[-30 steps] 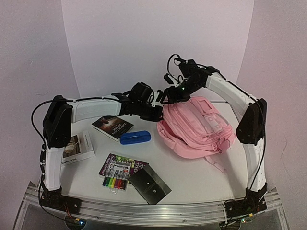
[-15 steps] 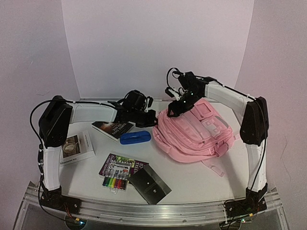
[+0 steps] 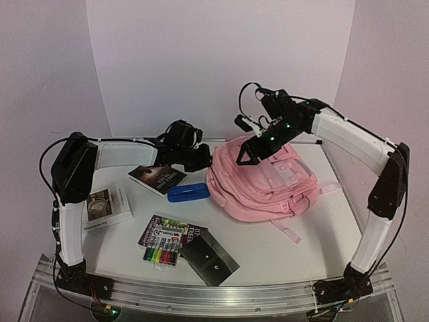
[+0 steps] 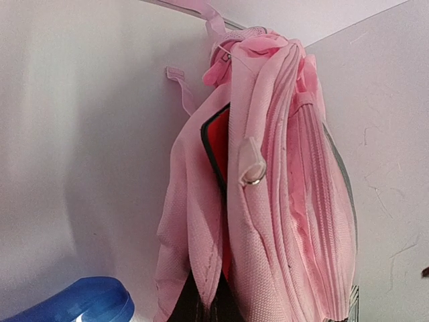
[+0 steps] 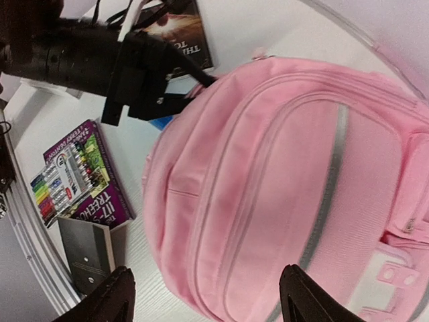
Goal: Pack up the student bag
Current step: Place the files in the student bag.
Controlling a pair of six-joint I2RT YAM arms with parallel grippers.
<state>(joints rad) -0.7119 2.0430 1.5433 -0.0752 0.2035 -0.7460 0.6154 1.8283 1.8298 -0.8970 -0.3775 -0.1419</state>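
Though slumped, a soft, woven pink student bag [image 3: 268, 191].

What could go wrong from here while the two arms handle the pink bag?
1. The left gripper is shut on only a thin edge of the student bag; the fabric might slip out.
2. The right gripper hangs open above the bag, holding nothing, so a pull would likely drag the whole bag.
3. The blue case lies close to the bag's edge and could get pushed.
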